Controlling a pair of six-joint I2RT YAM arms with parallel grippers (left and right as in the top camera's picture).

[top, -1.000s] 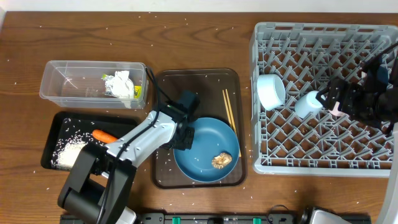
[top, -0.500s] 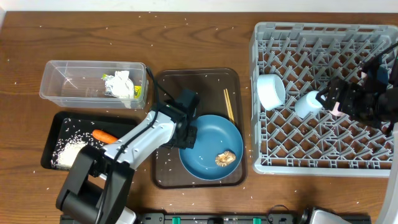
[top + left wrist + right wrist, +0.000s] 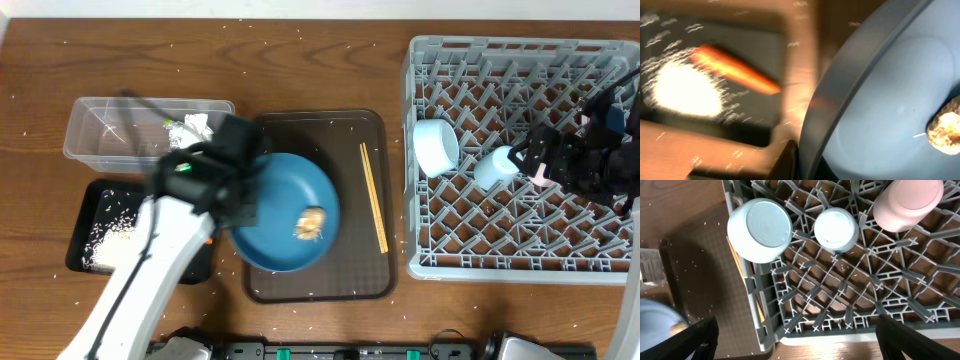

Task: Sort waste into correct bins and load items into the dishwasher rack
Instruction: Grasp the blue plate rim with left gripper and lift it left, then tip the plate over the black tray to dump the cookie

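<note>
My left gripper (image 3: 243,193) (image 3: 799,162) is shut on the left rim of the large blue plate (image 3: 285,215) (image 3: 880,100) and holds it raised over the left side of the brown serving tray. A small brown food lump (image 3: 310,225) (image 3: 945,131) lies on the plate. The black tray (image 3: 88,205) (image 3: 765,45) holds rice grains (image 3: 110,245) (image 3: 685,90) and the carrot (image 3: 732,70). The clear tub (image 3: 110,125) holds crumpled paper and the wrapper (image 3: 195,130). Chopsticks (image 3: 373,195) lie on the serving tray. My right gripper (image 3: 550,155) (image 3: 795,340) is open above the dishwasher rack (image 3: 520,60) (image 3: 840,295).
The white bowl (image 3: 435,145) (image 3: 760,230), light blue cup (image 3: 495,168) (image 3: 835,228) and pink cup (image 3: 907,202) sit upside down in the rack. The brown serving tray (image 3: 350,135) lies between the bins and the rack. Rice grains are scattered over the table.
My left gripper has lifted the blue plate with the lump and carried it left toward the black tray. The chopsticks now show in full. The right arm has not moved.
</note>
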